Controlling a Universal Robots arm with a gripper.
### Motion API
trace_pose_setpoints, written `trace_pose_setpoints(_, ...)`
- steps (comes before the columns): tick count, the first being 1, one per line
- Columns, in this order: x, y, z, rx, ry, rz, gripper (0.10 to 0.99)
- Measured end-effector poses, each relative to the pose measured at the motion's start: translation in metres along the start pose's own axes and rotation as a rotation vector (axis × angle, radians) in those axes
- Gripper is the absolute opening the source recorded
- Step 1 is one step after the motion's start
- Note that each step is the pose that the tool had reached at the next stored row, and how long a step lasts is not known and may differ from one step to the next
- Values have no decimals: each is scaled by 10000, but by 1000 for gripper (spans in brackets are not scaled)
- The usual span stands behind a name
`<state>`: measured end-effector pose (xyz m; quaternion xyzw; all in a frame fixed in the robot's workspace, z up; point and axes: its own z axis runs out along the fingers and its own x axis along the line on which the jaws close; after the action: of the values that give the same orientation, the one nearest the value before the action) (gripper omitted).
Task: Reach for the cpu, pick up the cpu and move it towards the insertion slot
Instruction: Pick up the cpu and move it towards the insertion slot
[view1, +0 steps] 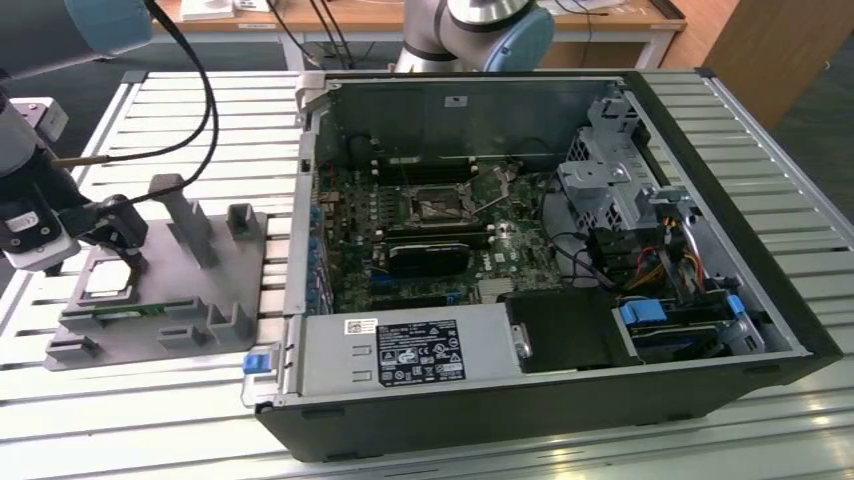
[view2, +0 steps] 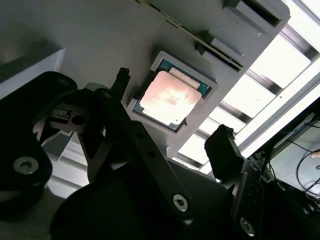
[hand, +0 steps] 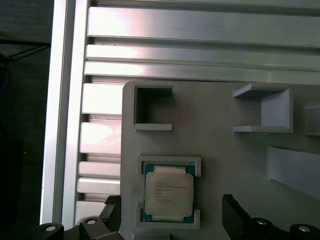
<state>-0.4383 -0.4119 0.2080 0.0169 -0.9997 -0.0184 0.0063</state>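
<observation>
Slatted metal bench (hand: 200, 30) carries a grey holder (hand: 225, 160) at the exterior view's left, where the cpu (hand: 168, 191) lies flat in a square nest, its pale silvery lid framed by a teal-green edge. The pincer (hand: 170, 198) hangs over it, spread wide, one finger either side, gripping nothing. Farther right, the insertion slot (view1: 438, 207) sits inside the open computer case (view1: 534, 400).

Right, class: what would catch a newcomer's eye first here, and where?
The open computer case sits at the exterior view's right, its insertion slot shining on the board. At that view's left stands a grey holder; in the first wrist view the gripper hangs open astride the cpu lying in it.
</observation>
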Motion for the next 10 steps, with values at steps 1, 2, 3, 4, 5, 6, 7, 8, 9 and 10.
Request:
trace_pose_setpoints(1, -1, -1, 11, -1, -25, -2, 882)
trace_pose_setpoints(2, -1, -2, 28, -4, -38, -3, 882)
trace_pose_setpoints(3, -1, -3, 47, -2, -38, -3, 882)
trace_pose_setpoints(4, -1, -3, 64, -2, -38, -3, 882)
trace_pose_setpoints(5, -1, -4, 83, -2, -39, -3, 882)
trace_pose_setpoints(6, -1, -5, 101, -2, -39, -2, 882)
trace_pose_setpoints(7, -2, -5, 119, -2, -39, -2, 882)
trace_pose_setpoints(8, -2, -5, 136, -1, -38, -2, 882)
trace_pose_setpoints(9, -2, -4, 156, -2, -38, -2, 882)
trace_pose_setpoints(10, -2, -4, 174, -1, -38, -2, 882)
